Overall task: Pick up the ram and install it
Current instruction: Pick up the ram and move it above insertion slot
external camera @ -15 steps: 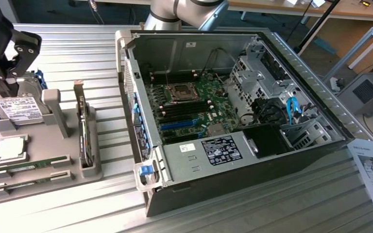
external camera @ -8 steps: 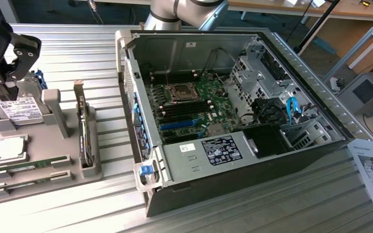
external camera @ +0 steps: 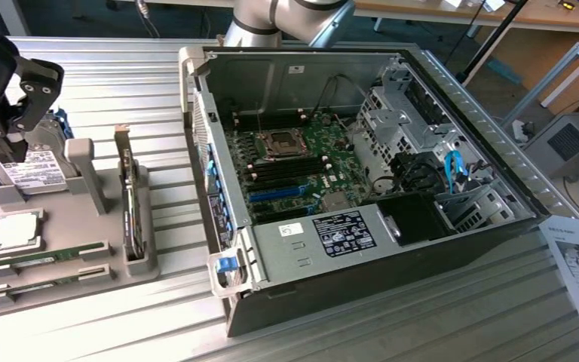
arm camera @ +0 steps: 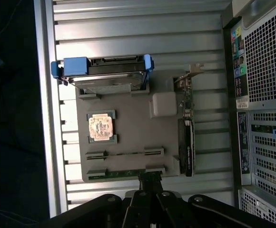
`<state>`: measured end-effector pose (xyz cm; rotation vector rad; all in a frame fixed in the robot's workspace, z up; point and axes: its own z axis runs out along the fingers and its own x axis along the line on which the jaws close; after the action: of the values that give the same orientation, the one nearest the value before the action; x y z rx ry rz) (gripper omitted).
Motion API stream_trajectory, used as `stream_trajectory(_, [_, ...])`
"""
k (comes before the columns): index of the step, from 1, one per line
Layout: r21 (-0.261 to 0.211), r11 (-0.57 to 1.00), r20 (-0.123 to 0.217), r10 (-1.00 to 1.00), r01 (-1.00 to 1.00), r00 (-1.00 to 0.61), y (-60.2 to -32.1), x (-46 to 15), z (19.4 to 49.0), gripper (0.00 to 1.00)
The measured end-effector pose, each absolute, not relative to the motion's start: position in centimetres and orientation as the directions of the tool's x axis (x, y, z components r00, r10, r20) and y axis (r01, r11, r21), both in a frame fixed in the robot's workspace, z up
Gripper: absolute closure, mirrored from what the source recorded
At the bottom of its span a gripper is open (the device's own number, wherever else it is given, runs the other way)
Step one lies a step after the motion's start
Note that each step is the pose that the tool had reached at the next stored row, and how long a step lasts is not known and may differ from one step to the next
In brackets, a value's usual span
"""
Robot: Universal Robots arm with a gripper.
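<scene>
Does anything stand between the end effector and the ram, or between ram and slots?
Nothing covers the ram under the end effector. Toward the case, the upright graphics card stands at the tray's edge, between ram and the bare black slots.

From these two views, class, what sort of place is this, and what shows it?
Likely a robotics lab bench for computer assembly: an open computer case with its motherboard bare, a grey tray holding ram sticks, and the robot arm behind.

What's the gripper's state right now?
Gripper: jaws closed, holding nothing; the ram sticks lie in the tray.
</scene>
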<state>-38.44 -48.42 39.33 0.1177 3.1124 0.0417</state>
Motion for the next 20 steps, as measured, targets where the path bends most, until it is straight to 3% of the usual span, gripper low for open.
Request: stream_trajectory(20, [0.026,0.997,-0.008,0.076,0.076,-0.997,-48.42,-38.01,39.32,0.89])
